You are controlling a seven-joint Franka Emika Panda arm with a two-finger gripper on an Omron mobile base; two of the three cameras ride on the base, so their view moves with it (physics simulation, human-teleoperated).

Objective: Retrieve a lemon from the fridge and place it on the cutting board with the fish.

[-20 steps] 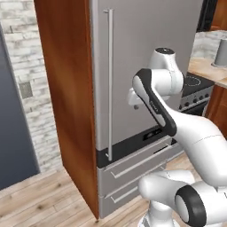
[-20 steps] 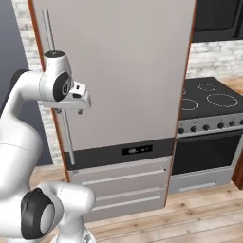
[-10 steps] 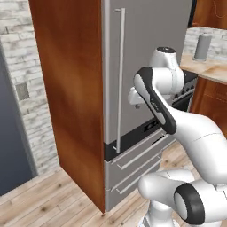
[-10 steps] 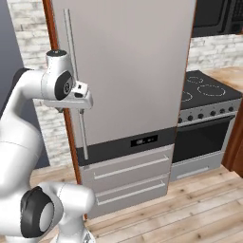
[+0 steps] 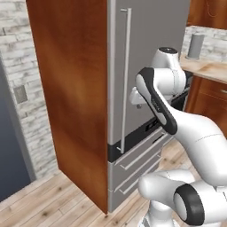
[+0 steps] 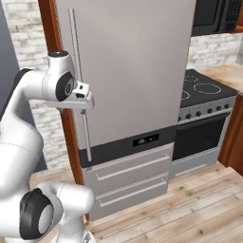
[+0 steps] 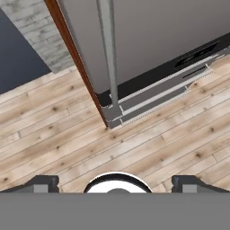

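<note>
Now my gripper point(image 6: 84, 105) has jaws wide, empty, just beside the fridge point(image 6: 133, 71) handle point(image 6: 78, 80); I judge this rigid, smooth bar the place to grasp, the door heavy.

A: Can you see inside the fridge point(image 6: 133, 71)?
B: No, its door is shut, hiding the inside, and the top is cut off.
A: The handle point(image 7: 108, 49)?
B: Its upper end leaves the hand view.

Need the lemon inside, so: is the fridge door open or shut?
Shut: the fridge door lies flush above the drawers, no interior showing; its handle is ungrasped.
</note>
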